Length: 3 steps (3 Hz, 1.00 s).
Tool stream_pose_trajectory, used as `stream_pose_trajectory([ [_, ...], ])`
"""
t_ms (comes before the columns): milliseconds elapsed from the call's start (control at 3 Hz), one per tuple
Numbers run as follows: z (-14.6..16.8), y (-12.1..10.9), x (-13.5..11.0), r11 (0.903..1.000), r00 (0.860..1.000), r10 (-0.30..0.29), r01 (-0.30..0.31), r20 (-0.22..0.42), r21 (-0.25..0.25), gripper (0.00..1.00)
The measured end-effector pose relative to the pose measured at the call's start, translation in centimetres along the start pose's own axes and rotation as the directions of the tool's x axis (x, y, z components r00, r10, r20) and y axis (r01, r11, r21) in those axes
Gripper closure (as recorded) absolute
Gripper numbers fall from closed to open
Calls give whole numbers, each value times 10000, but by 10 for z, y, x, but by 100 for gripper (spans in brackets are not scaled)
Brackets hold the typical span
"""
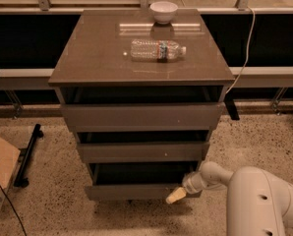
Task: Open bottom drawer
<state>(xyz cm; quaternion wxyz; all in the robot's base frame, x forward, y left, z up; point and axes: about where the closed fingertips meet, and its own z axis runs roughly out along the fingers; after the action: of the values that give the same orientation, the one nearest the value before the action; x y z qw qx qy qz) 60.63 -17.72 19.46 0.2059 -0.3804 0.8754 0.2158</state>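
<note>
The bottom drawer point(129, 191) is the lowest grey-brown front of the cabinet point(141, 73), and it stands pulled out a little, with a dark gap above its front. My gripper point(176, 195) is at the drawer front's right end, its pale tip lying against the front's lower right part. The white arm point(254, 200) comes in from the lower right corner. The middle drawer point(141, 151) and top drawer point(141, 116) fronts sit above it.
A plastic water bottle point(158, 49) lies on the cabinet top and a white bowl point(163, 11) stands behind it. A cardboard box point(0, 168) and a black bar point(28, 154) lie on the speckled floor at left. A white cable point(245, 53) hangs at right.
</note>
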Motion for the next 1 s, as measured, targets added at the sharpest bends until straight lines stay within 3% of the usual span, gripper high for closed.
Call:
stream_pose_trajectory([
  [333,5,11,9,9973,9960,-708,696,-546,-228,0],
  [667,13,25,18,9877,9841,-1440,1364,-1040,-762,16],
  [1000,15,37,31,9776,9728,-1845,1669,-1402,-1284,39],
])
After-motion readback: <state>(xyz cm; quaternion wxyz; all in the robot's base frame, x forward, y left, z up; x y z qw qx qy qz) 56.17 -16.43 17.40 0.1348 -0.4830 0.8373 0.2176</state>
